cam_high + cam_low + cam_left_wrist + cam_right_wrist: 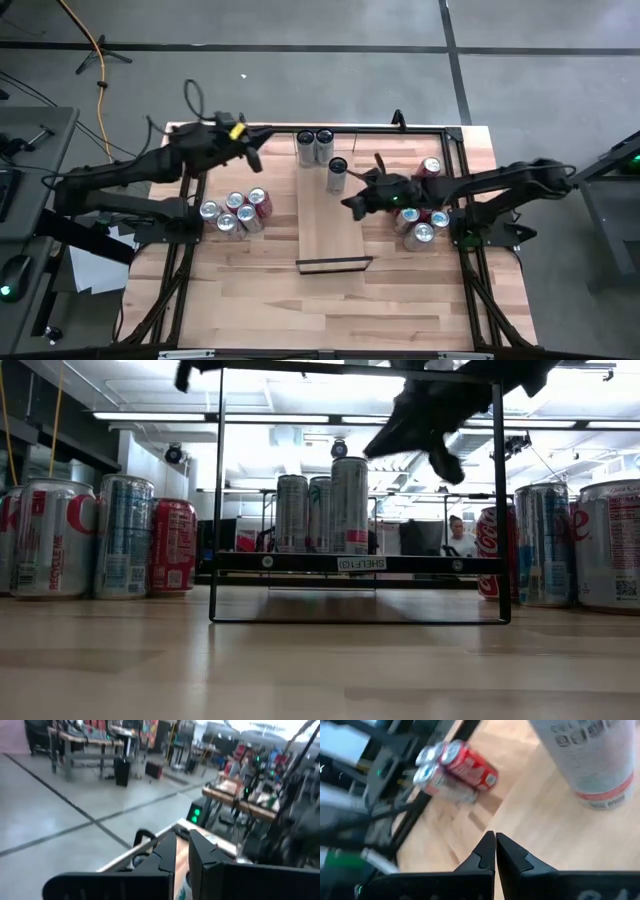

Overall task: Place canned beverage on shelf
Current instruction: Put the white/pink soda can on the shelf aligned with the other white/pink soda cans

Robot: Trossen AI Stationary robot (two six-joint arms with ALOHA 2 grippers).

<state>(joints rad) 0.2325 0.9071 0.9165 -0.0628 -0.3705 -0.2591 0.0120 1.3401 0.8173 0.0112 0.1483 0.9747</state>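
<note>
Butcher-block table [250,270] on grey concrete floor. Right gripper [352,205]: fingers pressed together, empty, above the shelf's [330,225] right edge, just beside a slim can [336,174] standing upright on the shelf. Two more slim cans [314,146] stood at the shelf's far end. Left gripper [255,158]: fingers together, empty, raised near the table's far left edge. Can clusters lay left [236,211] and right [424,216] of the shelf.
</note>
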